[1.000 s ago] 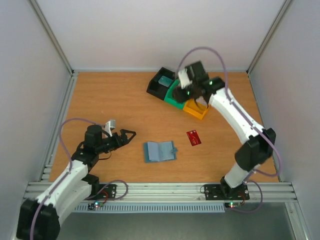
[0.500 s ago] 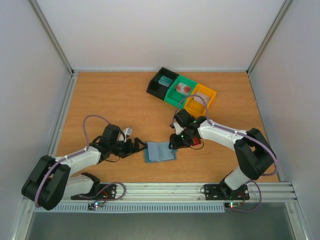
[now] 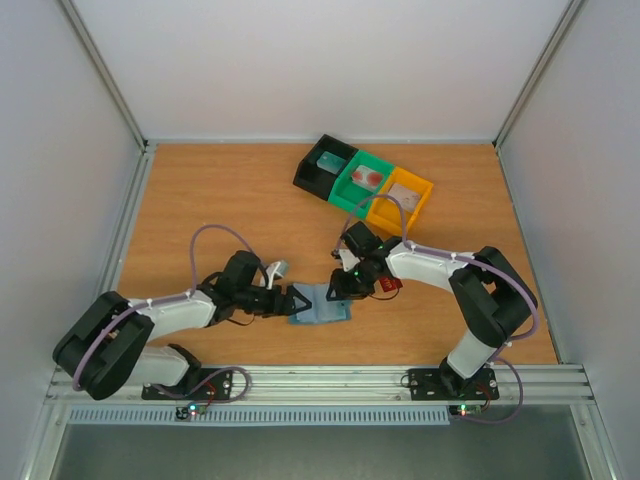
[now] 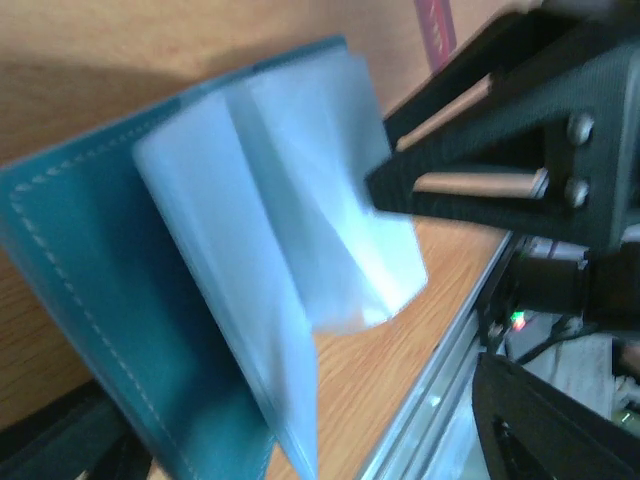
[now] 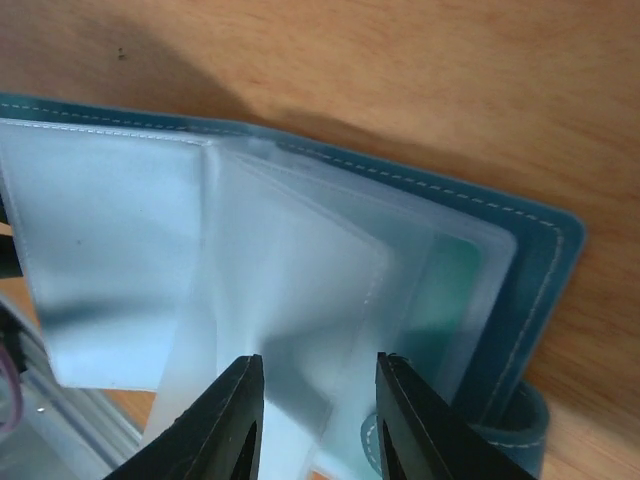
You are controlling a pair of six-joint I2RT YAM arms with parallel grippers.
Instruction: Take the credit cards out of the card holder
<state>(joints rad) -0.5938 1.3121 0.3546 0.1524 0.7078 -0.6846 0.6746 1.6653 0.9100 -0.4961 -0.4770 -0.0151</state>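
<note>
Card holder [image 3: 318, 305] lies open mid-table [image 3: 220, 200]. My left claw [image 3: 296, 301], wide, meets its 9 o'clock edge; my right claw [image 3: 342, 287], narrow, straddles its clear sleeves [image 5: 290, 290]. Red card [image 3: 392, 284] at 3 o'clock, bins [image 3: 365, 185] at 12.

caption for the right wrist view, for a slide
Open card holder under the right end effector, a teal card showing through its clear sleeves
</note>
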